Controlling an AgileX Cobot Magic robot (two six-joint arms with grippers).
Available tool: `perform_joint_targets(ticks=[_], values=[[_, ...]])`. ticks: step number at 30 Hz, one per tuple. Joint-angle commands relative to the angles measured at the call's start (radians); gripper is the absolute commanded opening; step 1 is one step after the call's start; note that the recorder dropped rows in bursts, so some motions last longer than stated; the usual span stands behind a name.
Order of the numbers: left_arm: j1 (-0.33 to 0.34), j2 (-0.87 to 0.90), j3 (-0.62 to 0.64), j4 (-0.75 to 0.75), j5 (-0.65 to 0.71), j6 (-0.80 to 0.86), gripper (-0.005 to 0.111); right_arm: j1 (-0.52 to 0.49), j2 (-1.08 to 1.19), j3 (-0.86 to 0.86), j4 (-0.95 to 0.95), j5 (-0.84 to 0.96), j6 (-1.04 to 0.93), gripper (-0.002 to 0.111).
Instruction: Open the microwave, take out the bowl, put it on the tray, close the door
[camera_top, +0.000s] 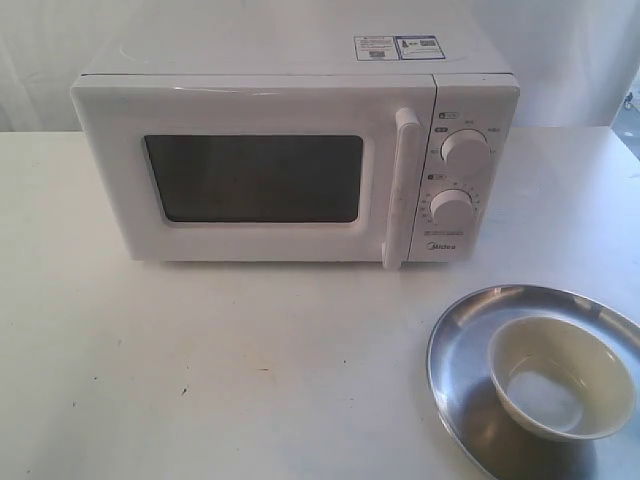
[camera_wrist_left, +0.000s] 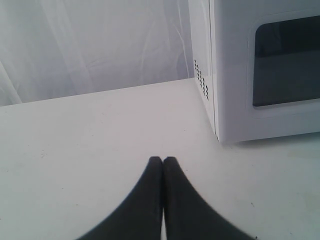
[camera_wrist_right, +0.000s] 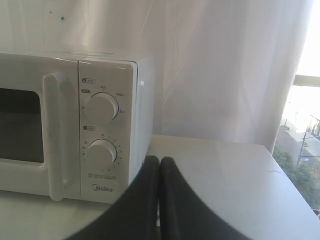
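The white microwave (camera_top: 290, 150) stands at the back of the table, its door (camera_top: 250, 180) shut flush, with the vertical bar handle (camera_top: 404, 185) right of the dark window. The cream bowl (camera_top: 560, 375) sits upright on the steel tray (camera_top: 460, 360) at the front right. Neither arm shows in the exterior view. My left gripper (camera_wrist_left: 162, 160) is shut and empty over bare table, off the microwave's (camera_wrist_left: 260, 70) left front corner. My right gripper (camera_wrist_right: 159, 160) is shut and empty, near the microwave's (camera_wrist_right: 107, 130) right front corner by the knobs.
Two round knobs (camera_top: 462, 150) sit on the control panel right of the door. White curtains hang behind the table (camera_top: 200, 380). In the right wrist view the table's far edge (camera_wrist_right: 280, 165) ends at a bright window.
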Motion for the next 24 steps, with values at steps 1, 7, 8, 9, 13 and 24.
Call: perform_joint_targets(ticks=[1,7,8,9,13,24], values=[[-0.004,-0.002,-0.003,-0.008,-0.004,0.000,0.000,-0.008,-0.006,0.003,0.001,0.000,-0.012,0.000],[-0.004,-0.002,-0.003,-0.008,-0.004,0.000,0.000,-0.008,-0.006,0.003,0.001,0.000,-0.012,0.000],[-0.004,-0.002,-0.003,-0.008,-0.004,0.000,0.000,-0.008,-0.006,0.003,0.001,0.000,-0.012,0.000],[-0.004,-0.002,-0.003,-0.008,-0.004,0.000,0.000,-0.008,-0.006,0.003,0.001,0.000,-0.012,0.000],[-0.004,-0.002,-0.003,-0.008,-0.004,0.000,0.000,-0.008,-0.006,0.003,0.001,0.000,-0.012,0.000],[-0.004,-0.002,-0.003,-0.008,-0.004,0.000,0.000,-0.008,-0.006,0.003,0.001,-0.007,0.004,0.000]])
